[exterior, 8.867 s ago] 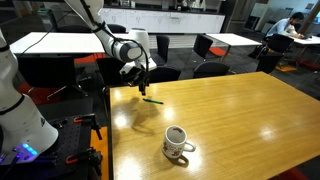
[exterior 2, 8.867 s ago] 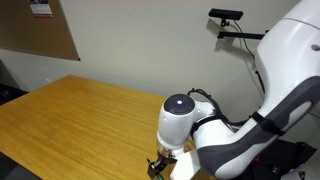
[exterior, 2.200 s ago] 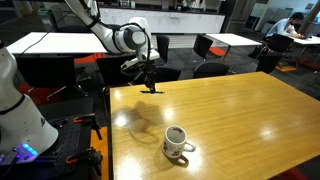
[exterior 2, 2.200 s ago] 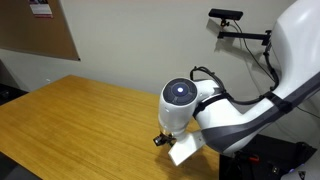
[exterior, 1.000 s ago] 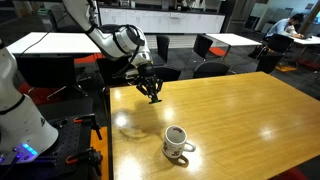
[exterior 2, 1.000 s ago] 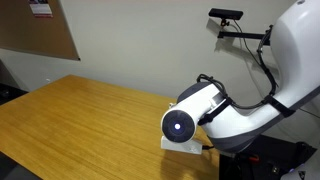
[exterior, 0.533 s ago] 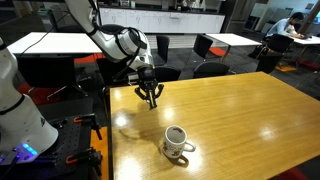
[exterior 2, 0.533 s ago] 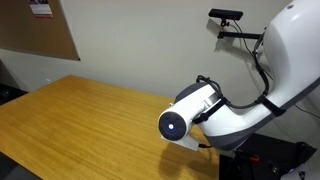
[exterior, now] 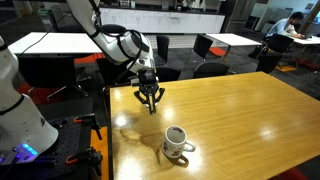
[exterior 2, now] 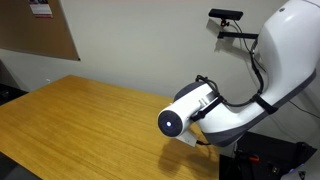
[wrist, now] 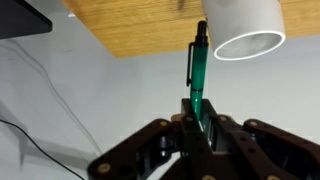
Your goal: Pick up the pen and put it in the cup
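Observation:
My gripper (wrist: 201,105) is shut on the pen (wrist: 198,68), a slim dark green stick that juts out straight past the fingertips. In the wrist view the cup (wrist: 243,24), a white mug, lies just beyond the pen's tip and slightly to one side. In an exterior view the gripper (exterior: 150,100) hangs above the wooden table (exterior: 240,110), behind and left of the cup (exterior: 177,141), which stands upright with a pale interior. The arm's body (exterior 2: 190,115) hides the gripper, pen and cup in an exterior view.
The table's left edge (exterior: 108,130) is near the gripper, with the robot base (exterior: 20,110) beyond it. Dark chairs (exterior: 210,48) and white tables (exterior: 230,40) stand behind. A camera on a stand (exterior 2: 226,16) is by the wall.
Over the last second the gripper has shifted only a little, still holding the pen. The cup has not moved.

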